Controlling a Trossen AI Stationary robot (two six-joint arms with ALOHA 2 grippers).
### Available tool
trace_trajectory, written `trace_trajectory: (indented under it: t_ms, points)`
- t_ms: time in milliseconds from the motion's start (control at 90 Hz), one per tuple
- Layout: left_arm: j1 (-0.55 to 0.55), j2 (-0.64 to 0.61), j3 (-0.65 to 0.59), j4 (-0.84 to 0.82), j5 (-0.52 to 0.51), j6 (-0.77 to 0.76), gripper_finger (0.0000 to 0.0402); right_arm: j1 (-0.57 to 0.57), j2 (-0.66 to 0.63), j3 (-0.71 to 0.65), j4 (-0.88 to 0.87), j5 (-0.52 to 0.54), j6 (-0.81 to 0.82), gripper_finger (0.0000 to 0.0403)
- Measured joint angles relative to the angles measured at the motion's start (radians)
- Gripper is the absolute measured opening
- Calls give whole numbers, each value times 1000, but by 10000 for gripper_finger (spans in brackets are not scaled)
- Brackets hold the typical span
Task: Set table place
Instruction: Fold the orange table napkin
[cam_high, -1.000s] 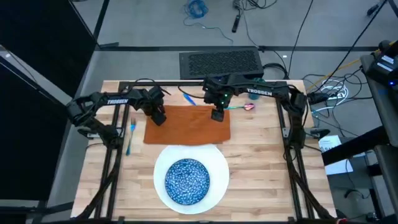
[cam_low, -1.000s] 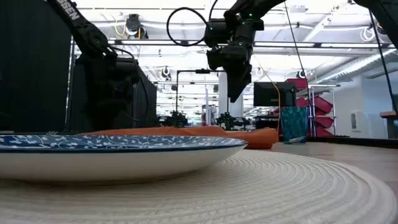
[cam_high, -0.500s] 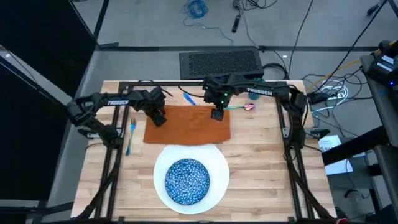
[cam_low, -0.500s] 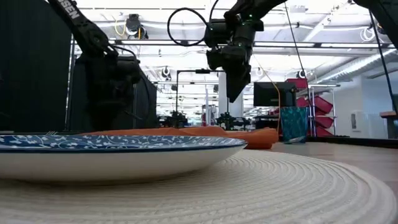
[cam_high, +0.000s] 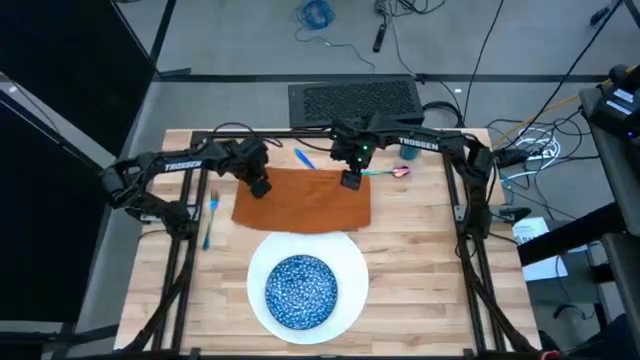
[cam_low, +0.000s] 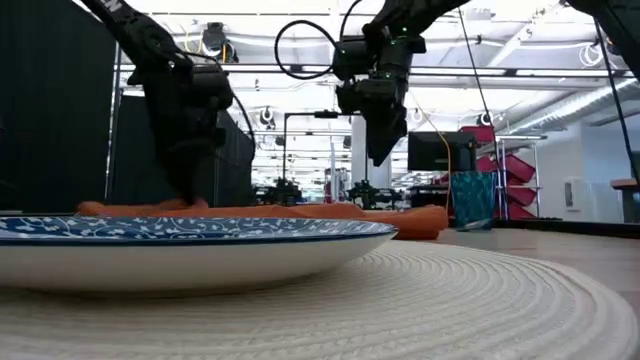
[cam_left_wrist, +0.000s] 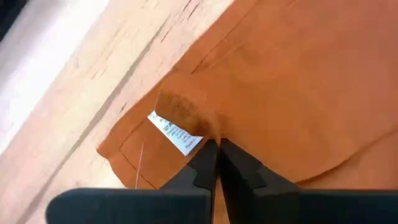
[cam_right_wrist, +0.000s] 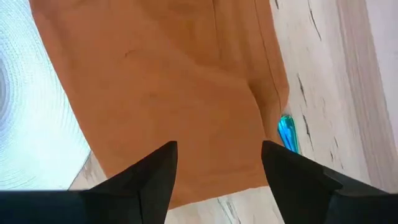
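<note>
Napkin (cam_high: 302, 198) lies flat behind the plate (cam_high: 352, 262); your left gripper (cam_left_wrist: 216, 149), fingers together, pinches one corner by the tag while the right gripper (cam_right_wrist: 217, 160) hangs spread above it, so a one-sided lift may bunch it.

A large open robotics lab: more arm rigs (cam_low: 290, 150) on metal frames stand far behind, under ceiling strip lights, with cables (cam_high: 318, 14) strewn on the floor.
</note>
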Motion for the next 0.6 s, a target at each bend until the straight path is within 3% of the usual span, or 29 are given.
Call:
trace_trajectory:
  t_ms: [133,400,600]
  points:
    - [19,0,-1,-70,-85,-2,0,2,0,0,-2,-2,6,219]
    - [16,0,-1,-71,-112,-28,0,2,0,0,-3,-3,1,219]
    - [13,2,-1,-73,-196,-73,0,2,0,0,-3,-4,2,219]
